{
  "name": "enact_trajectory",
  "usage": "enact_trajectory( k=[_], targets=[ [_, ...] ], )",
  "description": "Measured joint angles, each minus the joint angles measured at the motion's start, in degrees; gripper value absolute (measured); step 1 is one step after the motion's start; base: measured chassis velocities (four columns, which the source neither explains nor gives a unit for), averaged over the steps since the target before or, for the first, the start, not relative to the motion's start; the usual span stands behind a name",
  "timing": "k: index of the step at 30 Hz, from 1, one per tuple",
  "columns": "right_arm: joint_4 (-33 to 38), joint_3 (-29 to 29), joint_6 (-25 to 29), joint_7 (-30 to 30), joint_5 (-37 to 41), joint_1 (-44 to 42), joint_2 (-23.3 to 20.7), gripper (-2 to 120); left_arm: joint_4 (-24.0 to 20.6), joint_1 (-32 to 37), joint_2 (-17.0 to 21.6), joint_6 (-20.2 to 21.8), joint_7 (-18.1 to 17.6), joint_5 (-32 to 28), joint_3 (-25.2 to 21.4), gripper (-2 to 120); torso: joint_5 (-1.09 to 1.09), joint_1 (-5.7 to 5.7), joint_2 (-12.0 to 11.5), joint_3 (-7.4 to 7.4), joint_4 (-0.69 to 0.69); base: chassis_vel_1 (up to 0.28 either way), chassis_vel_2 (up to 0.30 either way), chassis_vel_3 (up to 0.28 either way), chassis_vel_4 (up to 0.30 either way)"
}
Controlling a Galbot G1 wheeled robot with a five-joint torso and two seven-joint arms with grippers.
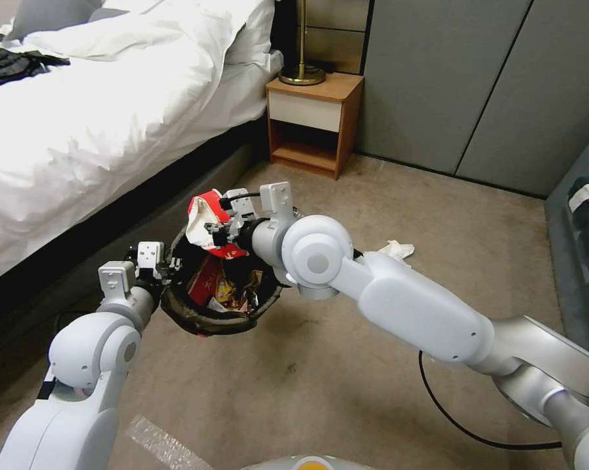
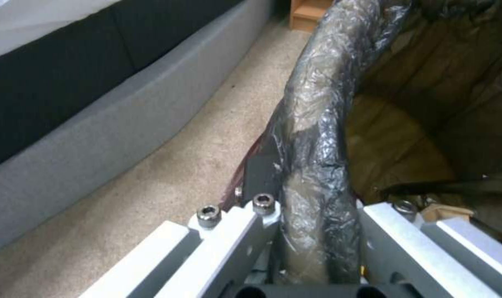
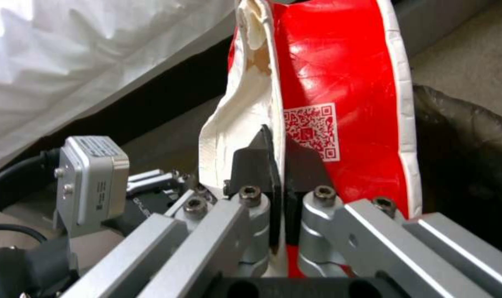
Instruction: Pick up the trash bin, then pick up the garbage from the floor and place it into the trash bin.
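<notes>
My left gripper (image 1: pixel 166 262) is clamped on the rim of the trash bin (image 1: pixel 219 320), holding it off the floor (image 1: pixel 347 365); from my left wrist I see the dark bag liner (image 2: pixel 317 136) bunched over the rim and pinched between my fingers (image 2: pixel 245 231). Inside the bin lie yellow and red snack packets (image 1: pixel 219 287). My right gripper (image 1: pixel 217 236) reaches in over the bin's mouth and is closed on a red-and-white wrapper (image 1: pixel 203 212); my right wrist shows the black pads (image 3: pixel 253 165) squeezing its white edge just beside a printed QR code (image 3: pixel 311 130). The wrapper stands above the rim, not yet inside. The floor is beige short-pile carpet, with a strip of clear tape (image 1: pixel 167 444) near my base and a black cable (image 1: pixel 458 418) curling across it under my right arm. A crumpled white tissue (image 1: pixel 396 249) lies on the carpet beyond my right elbow. To my left runs a bed (image 1: pixel 92 124) with rumpled white bedding, a grey base and a dark garment (image 1: pixel 10 65) on top. Ahead stands a wooden nightstand (image 1: pixel 314 121) with an open lower shelf, carrying the brass base of a lamp (image 1: pixel 302 73). Grey panelled walls (image 1: pixel 451 85) close the room behind it.
</notes>
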Motion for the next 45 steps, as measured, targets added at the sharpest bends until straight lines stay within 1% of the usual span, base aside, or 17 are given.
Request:
enact_trajectory(
  k=[7,9,11,20,23,29,30,32,33,34,35,37,38,40,41,42,45],
  targets=[
    [-0.34,0.79,0.63,-0.33,-0.13,-0.65,0.06,34,0.30,-0.23,-0.09,0.00,0.11,0.08,0.05,1,0.00,0.00,0.00,0.00,0.00,0.000,0.000,0.000,0.000],
    [-0.39,0.85,0.62,-0.33,-0.13,-0.65,0.05,36,0.30,-0.26,-0.09,0.00,0.11,0.07,0.02,1,0.00,0.00,0.00,0.00,0.00,0.000,0.000,0.000,0.000],
    [-0.64,1.08,0.56,-0.34,-0.20,-0.65,0.08,47,0.29,-0.29,-0.09,0.00,0.10,0.07,-0.08,1,0.00,0.00,0.00,0.00,0.00,0.000,0.000,0.000,0.000],
    [-0.88,1.36,0.22,-0.34,-0.81,-1.44,-0.07,74,0.32,-0.35,0.00,0.00,0.12,-0.04,-0.33,1,0.00,0.00,0.00,0.00,0.00,0.000,0.000,0.000,0.000],
    [-0.76,2.16,0.31,-0.35,-2.00,-1.92,-0.37,89,0.38,-0.57,0.03,0.00,0.14,-0.09,-0.33,1,0.00,0.00,0.00,0.00,0.00,0.000,0.000,0.000,0.000],
    [0.81,6.20,1.33,-0.45,-4.81,-1.79,-1.48,100,0.26,-0.61,0.18,0.00,0.14,-0.20,-0.33,1,0.00,0.00,0.00,0.00,0.01,0.000,0.000,0.000,0.000],
    [1.01,7.05,1.64,-0.67,-6.66,-1.71,-2.00,100,0.09,-0.58,0.22,0.00,0.13,-0.23,-0.34,1,0.00,0.00,0.00,0.00,0.01,0.000,0.000,0.000,0.000],
    [1.02,10.50,3.72,-3.33,-17.51,-2.06,-5.65,100,-0.70,-0.44,0.35,0.00,0.08,-0.38,-0.43,1,0.00,0.00,0.00,0.00,0.03,0.000,0.000,0.000,0.000],
    [1.02,10.50,3.72,-3.33,-17.51,-2.06,-5.65,100,-0.70,-0.44,0.35,0.00,0.08,-0.38,-0.43,1,0.00,0.00,0.00,0.00,0.03,0.000,0.000,0.000,0.000],
    [1.04,11.72,4.32,-4.18,-20.66,-2.49,-7.01,100,-0.96,-0.42,0.41,0.00,0.07,-0.46,-0.44,1,0.01,0.00,0.00,0.00,0.03,0.000,0.000,0.000,0.000],
    [1.18,16.19,6.23,-6.37,-28.91,-4.89,-11.69,100,-1.57,-0.35,0.54,0.00,-0.12,-0.65,-0.49,1,0.02,0.00,0.00,0.00,0.01,0.000,0.000,0.000,0.000],
    [2.14,23.36,8.25,-8.88,-36.35,-9.62,-16.92,100,-2.03,-0.33,0.75,0.00,-0.15,-0.81,-0.54,1,0.04,0.00,0.00,0.00,-0.01,0.000,0.000,0.000,0.000],
    [2.14,23.36,8.25,-8.88,-36.35,-9.62,-16.92,100,-2.03,-0.33,0.75,0.00,-0.15,-0.81,-0.54,1,0.04,0.00,0.00,0.00,-0.01,0.000,0.000,0.000,0.000],
    [3.50,32.90,9.79,-11.35,-42.50,-16.27,-20.92,100,-2.17,-0.29,0.96,0.00,-0.15,-0.96,-0.59,1,0.04,0.00,0.00,0.00,-0.03,0.000,0.000,0.000,0.000],
    [3.89,35.89,10.11,-12.16,-44.30,-18.38,-21.68,100,-2.22,-0.24,1.00,0.00,-0.14,-0.96,-0.59,1,0.04,0.00,0.00,0.00,-0.02,0.000,0.000,0.000,0.000],
    [3.89,35.89,10.11,-12.16,-44.30,-18.38,-21.68,100,-2.22,-0.24,1.00,0.00,-0.14,-0.96,-0.59,1,0.04,0.00,0.00,0.00,-0.02,0.000,0.000,0.000,0.000],
    [5.75,53.23,15.10,-16.35,-55.89,-34.33,-22.47,100,-2.45,-0.08,0.89,0.00,-0.24,-0.79,-0.20,1,0.03,0.00,0.00,0.00,-0.03,0.000,0.000,0.000,0.000]
  ],
)
